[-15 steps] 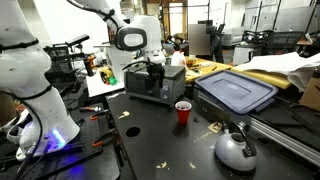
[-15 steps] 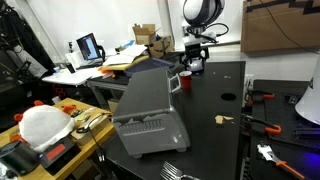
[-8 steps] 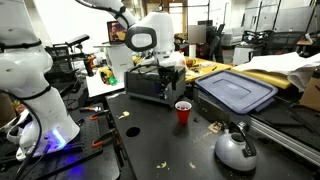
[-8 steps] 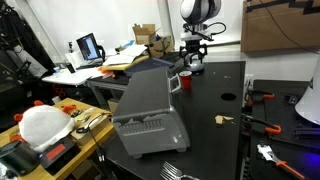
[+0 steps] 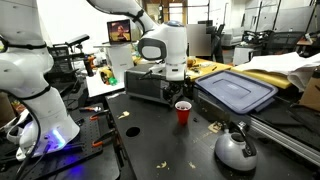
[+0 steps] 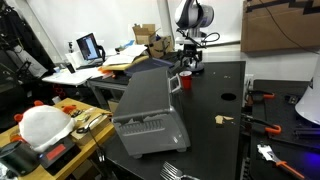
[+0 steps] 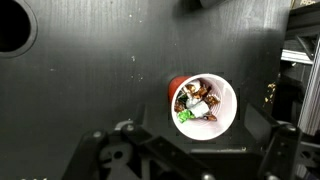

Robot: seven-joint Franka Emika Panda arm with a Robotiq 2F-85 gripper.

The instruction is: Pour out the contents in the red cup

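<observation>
The red cup (image 5: 183, 111) stands upright on the black table in front of the grey toaster oven; it also shows in the other exterior view (image 6: 183, 80). In the wrist view I look straight down into its white inside (image 7: 205, 107). The contents (image 7: 196, 103) are small brown, white and green pieces heaped in the bottom. My gripper (image 5: 176, 72) hangs above the cup, a little behind it. In the wrist view the gripper (image 7: 200, 142) is open, its dark fingers (image 7: 118, 132) spread wider than the cup and touching nothing.
A grey toaster oven (image 5: 145, 85) stands close behind the cup. A blue-lidded bin (image 5: 236, 92) lies beside it and a metal kettle (image 5: 236, 148) stands nearer the front. Pale crumbs (image 5: 213, 128) are scattered on the tabletop. A round hole (image 7: 14, 26) is in the table.
The arm has swung sideways from in front of the toaster oven to above the red cup. The cup has not moved.
</observation>
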